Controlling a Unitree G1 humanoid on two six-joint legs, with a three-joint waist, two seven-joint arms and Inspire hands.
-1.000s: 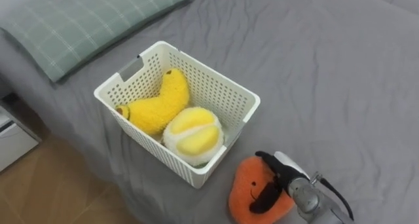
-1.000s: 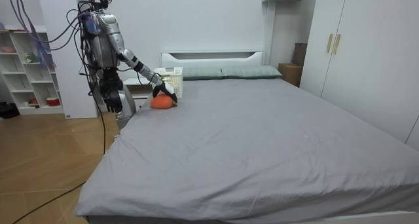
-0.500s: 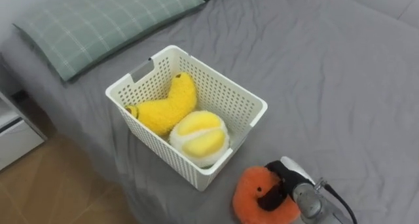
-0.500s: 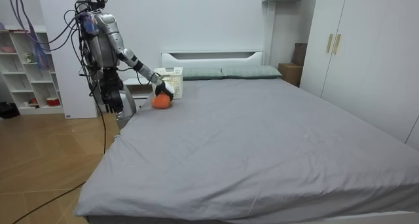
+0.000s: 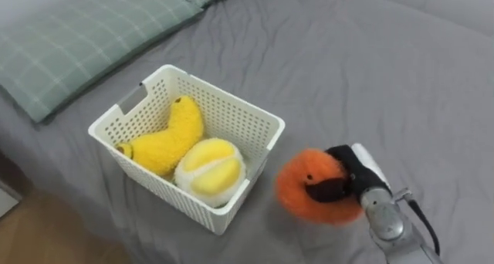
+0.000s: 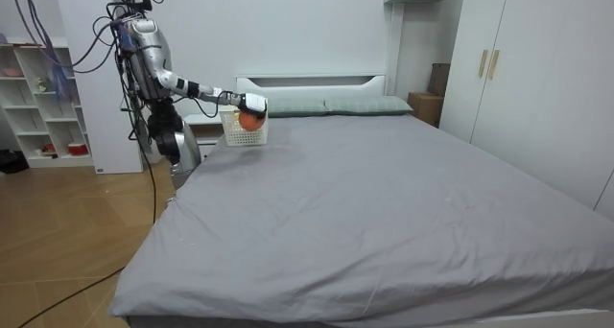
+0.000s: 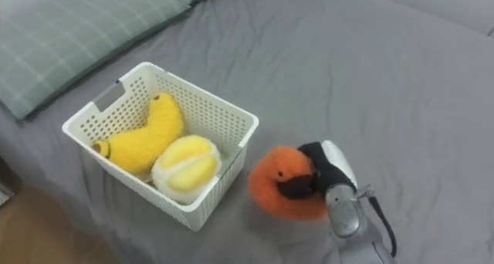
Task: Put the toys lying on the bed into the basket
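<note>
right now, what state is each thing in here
orange plush toy: gripped, held up beside the white basket
right hand: shut on the orange plush toy
white basket: upright on the bed, two toys inside
banana plush: lying in the basket
round yellow plush: in the basket, against the banana plush
pillow: flat on the bed

It was a bedroom: a wide grey bed (image 6: 384,203), green pillows (image 6: 331,105) at its head, probably a wardrobe (image 6: 518,69) alongside.

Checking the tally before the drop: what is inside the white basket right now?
A yellow banana toy and a round yellow-and-white toy, side by side. They cover the bottom of the basket, so anything beneath is hidden. The orange toy is outside, in the right hand.
</note>
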